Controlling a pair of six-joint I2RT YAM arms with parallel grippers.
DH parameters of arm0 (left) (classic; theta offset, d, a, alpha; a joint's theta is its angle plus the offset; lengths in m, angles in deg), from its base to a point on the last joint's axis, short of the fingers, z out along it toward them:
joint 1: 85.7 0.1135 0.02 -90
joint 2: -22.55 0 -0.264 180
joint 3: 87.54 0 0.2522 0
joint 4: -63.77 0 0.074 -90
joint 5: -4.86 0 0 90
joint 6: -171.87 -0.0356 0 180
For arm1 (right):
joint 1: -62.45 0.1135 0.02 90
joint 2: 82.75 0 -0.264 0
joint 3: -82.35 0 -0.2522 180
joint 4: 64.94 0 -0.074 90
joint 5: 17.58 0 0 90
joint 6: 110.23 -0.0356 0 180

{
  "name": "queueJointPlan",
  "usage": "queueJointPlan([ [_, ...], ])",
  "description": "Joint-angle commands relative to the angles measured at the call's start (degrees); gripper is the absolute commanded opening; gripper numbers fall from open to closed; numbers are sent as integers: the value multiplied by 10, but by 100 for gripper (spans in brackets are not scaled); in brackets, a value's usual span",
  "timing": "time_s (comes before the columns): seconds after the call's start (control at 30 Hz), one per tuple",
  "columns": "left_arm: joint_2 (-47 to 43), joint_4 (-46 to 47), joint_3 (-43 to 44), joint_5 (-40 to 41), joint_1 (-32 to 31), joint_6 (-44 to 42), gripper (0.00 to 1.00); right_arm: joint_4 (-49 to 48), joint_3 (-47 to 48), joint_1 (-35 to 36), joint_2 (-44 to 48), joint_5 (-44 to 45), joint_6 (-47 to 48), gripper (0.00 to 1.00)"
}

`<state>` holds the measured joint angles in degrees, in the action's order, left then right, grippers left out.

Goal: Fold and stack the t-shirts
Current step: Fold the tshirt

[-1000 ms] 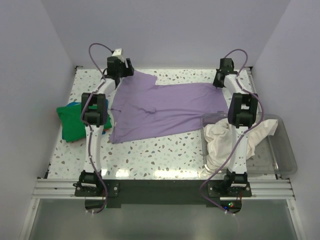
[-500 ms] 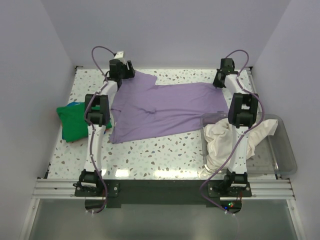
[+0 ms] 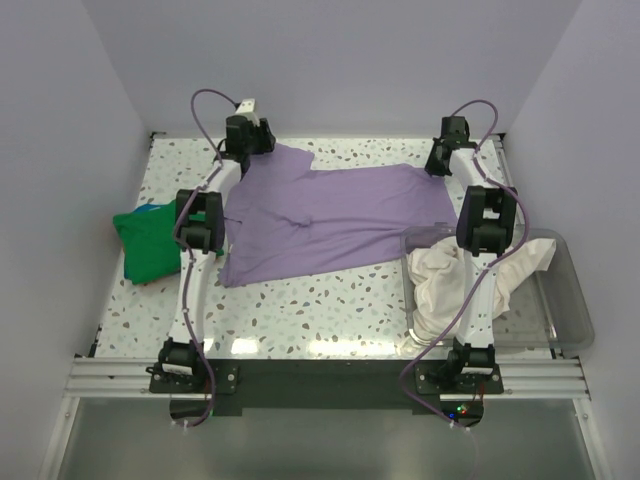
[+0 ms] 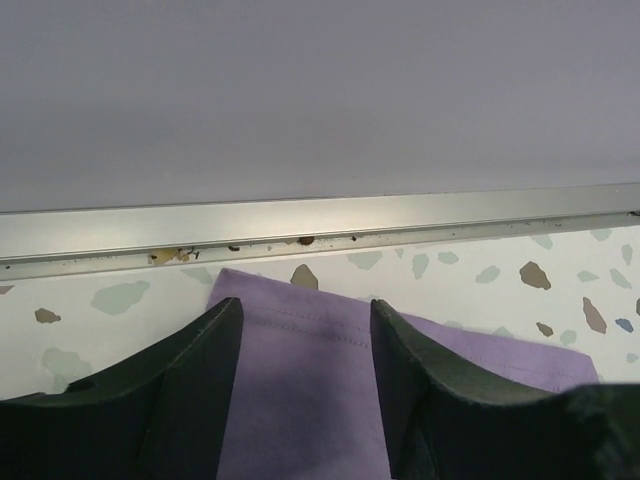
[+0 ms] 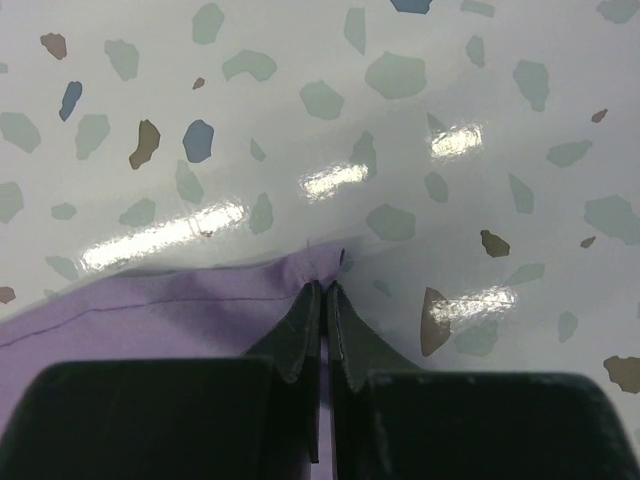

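The lavender t-shirt point(image 3: 330, 215) lies spread across the back of the table. My left gripper point(image 3: 256, 138) is at its far left corner, by the back wall. In the left wrist view the left gripper point(image 4: 305, 315) is open, its fingers either side of the shirt's hemmed corner point(image 4: 300, 380). My right gripper point(image 3: 440, 160) is at the shirt's far right corner. In the right wrist view the right gripper point(image 5: 323, 288) is shut on the purple hem point(image 5: 180, 305). The green t-shirt point(image 3: 145, 245) lies folded at the left edge. The cream t-shirt point(image 3: 445, 275) lies crumpled in the bin.
A clear plastic bin point(image 3: 575, 310) stands at the right front, beside the right arm. A metal rail point(image 4: 320, 218) runs along the foot of the back wall, just beyond the left gripper. Speckled tabletop point(image 3: 320, 310) shows in front of the purple shirt.
My left gripper and forearm have shifted a little to the right along the back edge. The right arm and the shirts have not visibly moved.
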<state>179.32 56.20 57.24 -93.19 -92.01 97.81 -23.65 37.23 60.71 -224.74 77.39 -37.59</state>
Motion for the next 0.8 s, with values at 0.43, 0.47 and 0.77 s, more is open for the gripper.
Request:
queueJointPlan([
  [0.43, -40, -108, -18, 68, 3, -14, 66, 29, -9, 2, 37, -26, -21, 0],
  [0.47, -40, -112, -16, 69, 3, -20, 67, 27, -12, 2, 38, -29, -21, 0],
  [0.77, -62, -134, -38, 59, 1, -57, 72, 21, -30, 1, 46, -44, -32, 0],
])
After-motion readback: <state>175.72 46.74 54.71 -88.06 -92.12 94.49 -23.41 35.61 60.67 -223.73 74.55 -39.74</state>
